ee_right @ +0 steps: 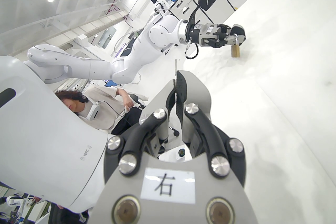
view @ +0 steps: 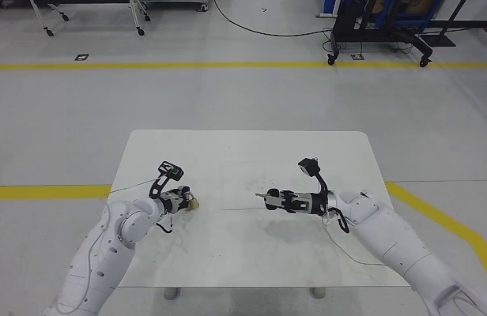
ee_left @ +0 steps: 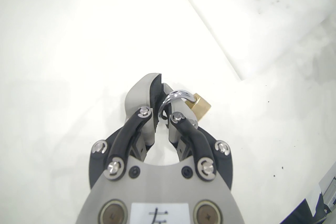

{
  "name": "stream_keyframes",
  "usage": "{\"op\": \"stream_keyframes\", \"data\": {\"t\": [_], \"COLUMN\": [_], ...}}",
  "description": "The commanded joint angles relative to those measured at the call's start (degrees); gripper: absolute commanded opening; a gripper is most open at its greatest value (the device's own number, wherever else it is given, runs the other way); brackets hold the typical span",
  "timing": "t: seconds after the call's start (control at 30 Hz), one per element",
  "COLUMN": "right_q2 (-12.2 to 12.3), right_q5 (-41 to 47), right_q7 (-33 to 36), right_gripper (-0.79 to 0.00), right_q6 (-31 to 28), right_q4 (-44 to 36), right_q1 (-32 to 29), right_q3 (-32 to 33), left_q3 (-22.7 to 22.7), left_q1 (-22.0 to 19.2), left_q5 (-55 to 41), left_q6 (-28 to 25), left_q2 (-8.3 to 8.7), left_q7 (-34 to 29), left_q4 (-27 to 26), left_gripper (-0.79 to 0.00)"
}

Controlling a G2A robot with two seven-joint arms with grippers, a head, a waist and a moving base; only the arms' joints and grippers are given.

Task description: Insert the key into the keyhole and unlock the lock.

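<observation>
Fingers [ee_left: 139, 96] of the left gripper [ee_left: 164, 88] pinch the silver shackle [ee_left: 176, 94] of the brass lock [ee_left: 200, 105]; the right gripper [ee_right: 176, 76] has its pads [ee_right: 181, 89] pressed together on the thin key [ee_right: 175, 67], well apart from the lock.

We see a brass-looking metal lock [ee_left: 201, 107] with a glossy chrome shackle [ee_left: 178, 94], a thin metal key [ee_right: 175, 68], and a smooth matt worktop [view: 243, 158].

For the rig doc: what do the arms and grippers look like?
The left arm and right arm are glossy white rounded shells. The left gripper and right gripper match: grey body, black linkage bars with silver pins, black ribbed pads, white label bearing one black character. A black camera on a bracket tops each wrist; black cable loops there.
</observation>
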Motion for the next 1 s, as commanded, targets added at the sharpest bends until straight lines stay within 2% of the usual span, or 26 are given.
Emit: {"op": "stream_keyframes", "data": {"t": [0.0, 0.1, 0.33, 0.5, 0.57, 0.97], "right_q2": [0.0, 0.0, 0.0, 0.0, 0.0, 0.0], "right_q5": [0.0, 0.0, 0.0, 0.0, 0.0, 0.0], "right_q7": [0.0, 0.0, 0.0, 0.0, 0.0, 0.0], "right_gripper": [-0.785, -0.785, -0.785, -0.785, -0.785, -0.785], "right_q6": [0.0, 0.0, 0.0, 0.0, 0.0, 0.0], "right_q4": [0.0, 0.0, 0.0, 0.0, 0.0, 0.0], "right_q1": [0.0, 0.0, 0.0, 0.0, 0.0, 0.0], "right_q3": [0.0, 0.0, 0.0, 0.0, 0.0, 0.0], "left_q3": [0.1, 0.1, -2.0, -2.1, -2.3, -2.3], "left_q1": [-0.1, 0.1, 1.7, 3.8, 4.6, 4.6], "left_q5": [0.0, -0.5, -12.8, -23.4, -24.1, -24.1], "left_q6": [0.1, -0.2, -3.4, -6.7, -7.1, -7.1], "left_q2": [-0.02, -0.07, -0.18, -0.10, 0.00, 0.00], "left_q7": [0.1, 1.3, 2.3, -2.0, -2.0, -2.0], "left_q4": [-0.2, -0.8, -3.7, -10.1, -12.6, -12.6], "left_gripper": [-0.785, -0.785, -0.785, -0.785, -0.785, -0.785]}}
